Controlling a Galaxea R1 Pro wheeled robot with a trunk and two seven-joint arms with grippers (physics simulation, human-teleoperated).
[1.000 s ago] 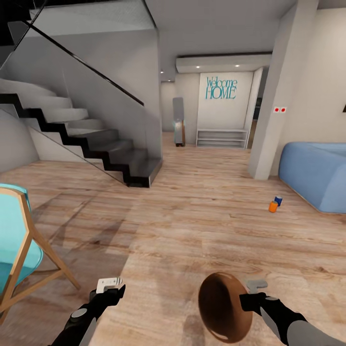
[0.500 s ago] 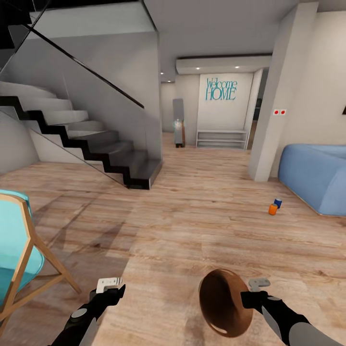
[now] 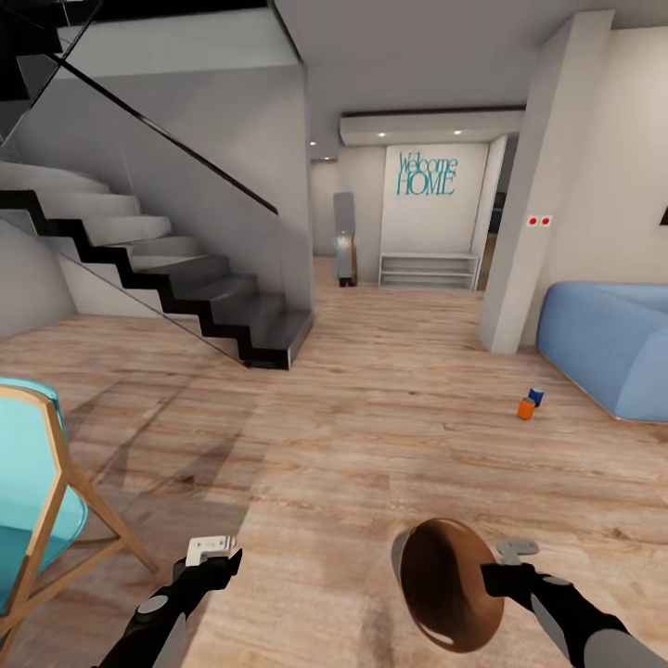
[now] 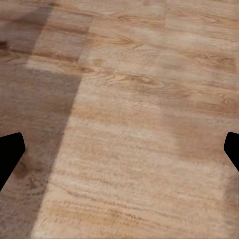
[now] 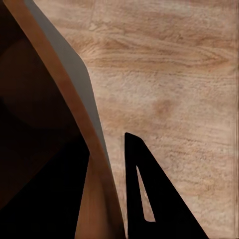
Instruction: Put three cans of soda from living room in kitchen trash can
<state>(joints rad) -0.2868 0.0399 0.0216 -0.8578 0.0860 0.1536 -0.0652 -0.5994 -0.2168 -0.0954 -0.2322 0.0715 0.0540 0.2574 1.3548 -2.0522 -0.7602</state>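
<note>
A home: staircase (image 3: 186,288), blue sofa (image 3: 608,348), wood floor (image 3: 353,436), "Welcome HOME" wall lettering (image 3: 427,173)

Both arms are extended forward and low. The left gripper (image 3: 211,549) is carried empty at the end of a black forearm, its jaws spread wide; in the left wrist view the two dark fingertips (image 4: 10,154) are set far apart. The right gripper (image 3: 506,564) is closed on the rim of the trash can (image 3: 450,594); one dark finger (image 5: 154,199) is seen outside the wall.
</note>
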